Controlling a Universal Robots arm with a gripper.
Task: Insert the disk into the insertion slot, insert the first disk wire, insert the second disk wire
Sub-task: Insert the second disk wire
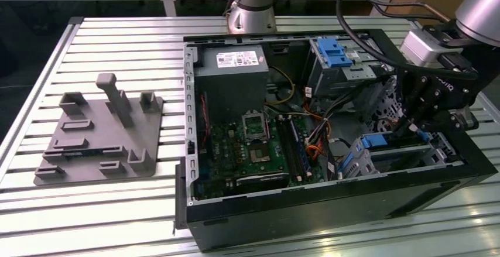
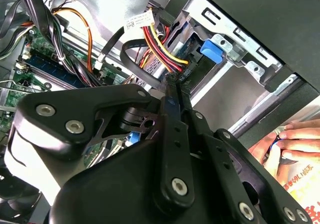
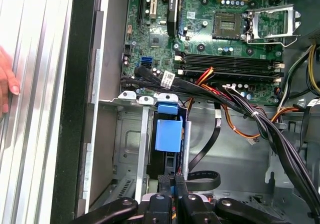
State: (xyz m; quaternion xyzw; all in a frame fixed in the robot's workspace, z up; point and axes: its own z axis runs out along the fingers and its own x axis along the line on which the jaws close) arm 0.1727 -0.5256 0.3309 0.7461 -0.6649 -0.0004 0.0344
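The disk (image 3: pixel 168 134) lies inside the insertion slot (image 3: pixel 129 149), its blue bracket showing in both wrist views and at the exterior view's lower right (image 1: pixel 379 141). My gripper (image 3: pixel 172 180) hovers right at the disk's near end, its fingers pressed together on a black wire connector (image 2: pixel 184 74) with red, yellow and black leads. In the exterior view the gripper (image 1: pixel 414 131) reaches down into the case beside the grey cage (image 1: pixel 406 158). A flat black cable (image 3: pixel 204 151) loops loose next to the disk.
The motherboard (image 3: pixel 220 29) and wire bundles (image 3: pixel 270 129) crowd the case beside the slot. A taller cage with a blue latch (image 1: pixel 336 52) stands at the back. A grey fixture plate (image 1: pixel 102 134) lies on the exterior view's left. A person's hand (image 2: pixel 290 144) rests outside the case.
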